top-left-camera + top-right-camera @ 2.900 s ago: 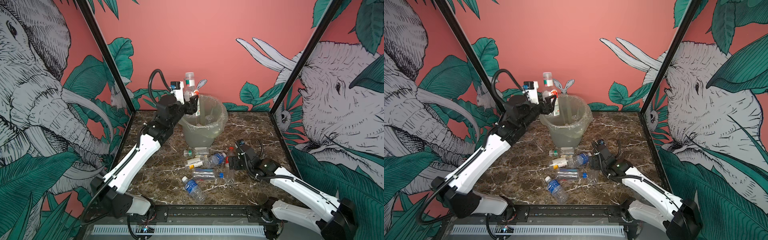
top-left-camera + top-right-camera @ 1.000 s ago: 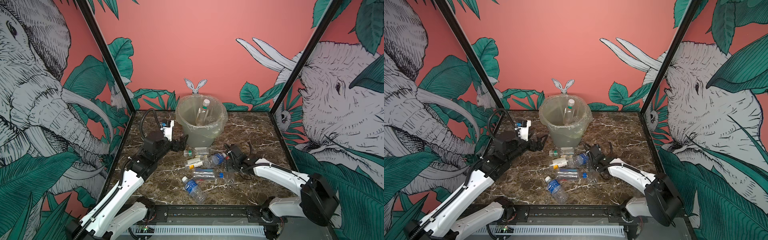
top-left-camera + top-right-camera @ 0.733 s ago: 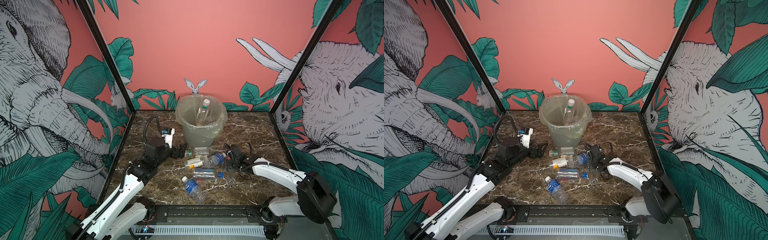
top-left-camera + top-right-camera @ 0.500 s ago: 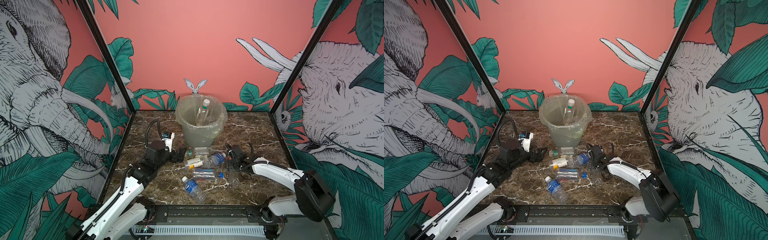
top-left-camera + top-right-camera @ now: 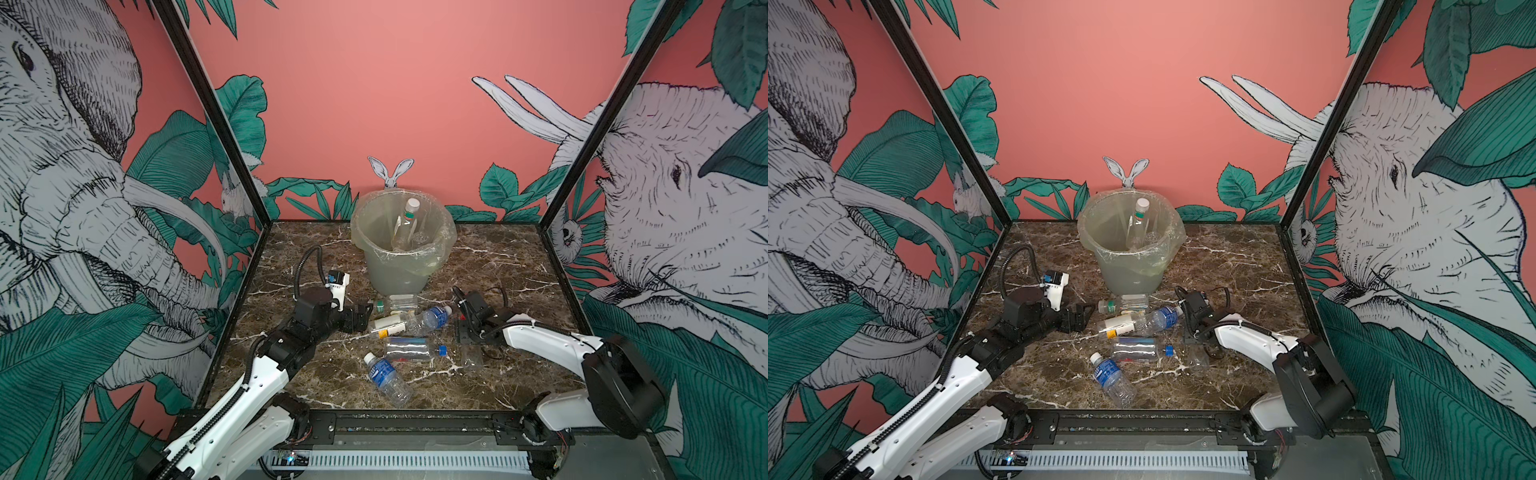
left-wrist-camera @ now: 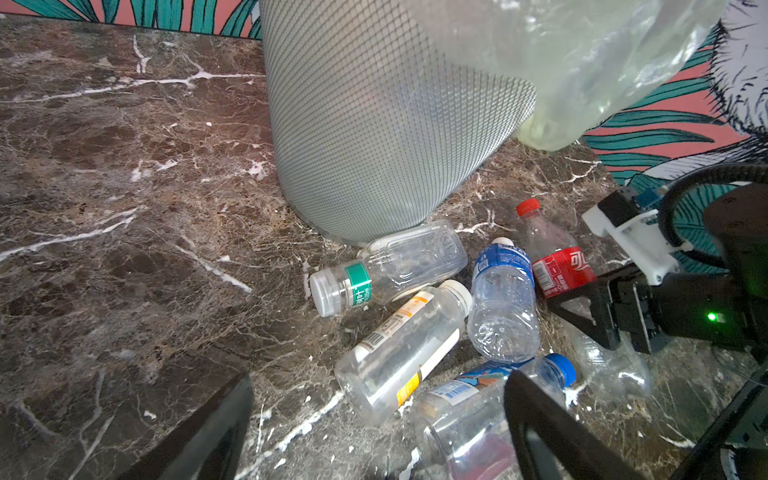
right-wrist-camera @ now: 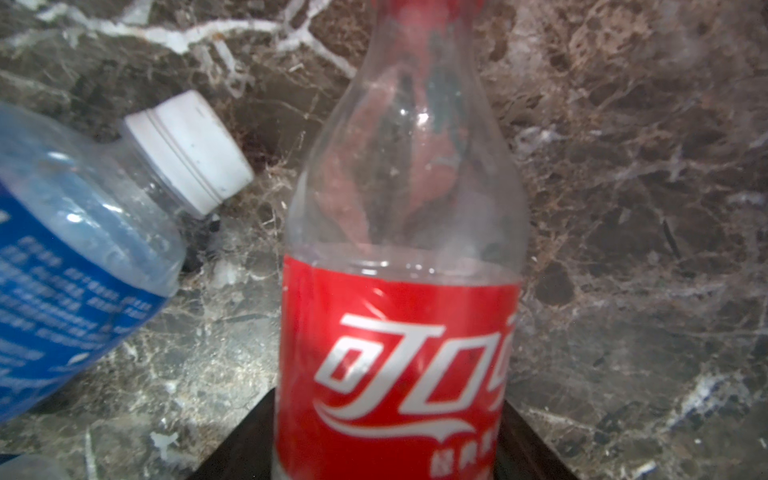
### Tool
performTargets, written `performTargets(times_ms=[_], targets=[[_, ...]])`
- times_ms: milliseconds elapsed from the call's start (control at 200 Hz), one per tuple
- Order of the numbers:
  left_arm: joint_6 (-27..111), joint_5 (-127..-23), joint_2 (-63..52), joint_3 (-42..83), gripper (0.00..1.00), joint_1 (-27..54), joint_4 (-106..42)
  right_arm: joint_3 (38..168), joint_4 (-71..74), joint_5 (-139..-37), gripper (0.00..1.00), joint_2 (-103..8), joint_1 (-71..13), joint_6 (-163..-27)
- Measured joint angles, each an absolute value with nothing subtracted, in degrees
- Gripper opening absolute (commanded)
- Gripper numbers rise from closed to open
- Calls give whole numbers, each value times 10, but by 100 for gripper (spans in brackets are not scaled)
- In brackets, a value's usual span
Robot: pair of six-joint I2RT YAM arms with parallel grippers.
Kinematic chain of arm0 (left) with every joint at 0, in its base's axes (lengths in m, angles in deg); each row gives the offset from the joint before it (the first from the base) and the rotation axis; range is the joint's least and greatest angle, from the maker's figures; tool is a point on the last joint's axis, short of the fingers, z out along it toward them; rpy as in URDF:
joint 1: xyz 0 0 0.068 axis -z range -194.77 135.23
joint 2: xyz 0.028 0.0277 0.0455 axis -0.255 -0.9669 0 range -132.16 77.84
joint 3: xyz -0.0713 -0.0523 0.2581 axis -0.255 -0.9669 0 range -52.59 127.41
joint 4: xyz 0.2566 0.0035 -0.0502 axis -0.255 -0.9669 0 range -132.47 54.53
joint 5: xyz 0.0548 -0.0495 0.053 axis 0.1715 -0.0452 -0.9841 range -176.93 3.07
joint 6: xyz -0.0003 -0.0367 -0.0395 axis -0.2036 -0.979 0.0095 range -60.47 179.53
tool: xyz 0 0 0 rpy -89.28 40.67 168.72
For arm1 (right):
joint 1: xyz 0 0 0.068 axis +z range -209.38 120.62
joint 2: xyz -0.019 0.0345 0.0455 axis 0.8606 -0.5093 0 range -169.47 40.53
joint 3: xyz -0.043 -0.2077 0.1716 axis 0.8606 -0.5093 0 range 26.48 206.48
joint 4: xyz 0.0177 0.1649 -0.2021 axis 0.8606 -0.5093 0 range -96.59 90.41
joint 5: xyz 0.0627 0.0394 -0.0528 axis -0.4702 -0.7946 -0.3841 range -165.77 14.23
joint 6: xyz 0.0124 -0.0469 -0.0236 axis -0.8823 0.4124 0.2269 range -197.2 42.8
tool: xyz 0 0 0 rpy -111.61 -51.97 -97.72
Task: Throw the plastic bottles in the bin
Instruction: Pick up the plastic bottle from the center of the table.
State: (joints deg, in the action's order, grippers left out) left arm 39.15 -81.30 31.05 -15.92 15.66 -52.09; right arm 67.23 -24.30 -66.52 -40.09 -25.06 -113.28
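Bright even light, right wrist perhaps soft-focused

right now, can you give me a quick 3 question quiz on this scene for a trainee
1. True or false: the bin holds no bottle yet.
2. Which bottle lies between the jaws of the right gripper?
A. the blue-labelled bottle
B. the red-labelled bottle
C. the green-banded bottle
3. In one word: is the left gripper open or shut?

Key
1. False: a white-capped bottle stands inside the bin.
2. B
3. Open, and holding nothing.
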Motion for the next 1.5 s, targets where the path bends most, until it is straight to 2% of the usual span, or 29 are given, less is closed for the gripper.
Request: performTargets(times_ms=[95,305,960,1501], targets=[[389,-810,311,-165,95,157,-522,672,-237,-666,55,-401,-251,-1130],[385,-804,310,-176,95,157,-524,660,-233,-671,51,-382,-252,-1129],[381,-802,305,-198,95,157,-523,658,-302,-658,50,-187,-248,-1106],[379,-794,297,-211,95,157,-523,696,-350,-623,52,-105,-197,-1082]])
